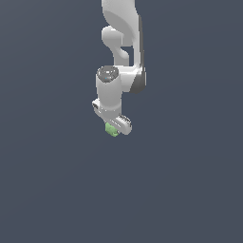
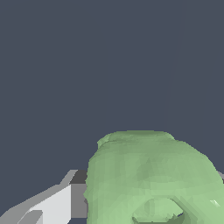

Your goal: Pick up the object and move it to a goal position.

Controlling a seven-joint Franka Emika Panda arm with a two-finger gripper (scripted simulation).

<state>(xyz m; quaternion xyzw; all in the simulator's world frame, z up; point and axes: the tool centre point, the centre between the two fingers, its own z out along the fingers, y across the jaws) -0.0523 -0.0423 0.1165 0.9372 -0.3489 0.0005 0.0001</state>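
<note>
Plain dark grey-blue ground (image 1: pixel 52 190) across the whole frame; white arm (image 1: pixel 121 42) dropping from top centre of the exterior view; gripper (image 1: pixel 114 129) at mid-frame, pinching the light-green object (image 1: pixel 112 130) at its tip; in the wrist view, lumpy green object (image 2: pixel 148 179) filling the lower right, touching a grey-white finger (image 2: pixel 57 205).

The object (image 1: pixel 112 130) is rendered matte, light green, lumpy and faceted. The gripper (image 1: pixel 115 127) is finished in smooth white with a soft sheen; its finger (image 2: pixel 65 202) appears flat grey-white.
</note>
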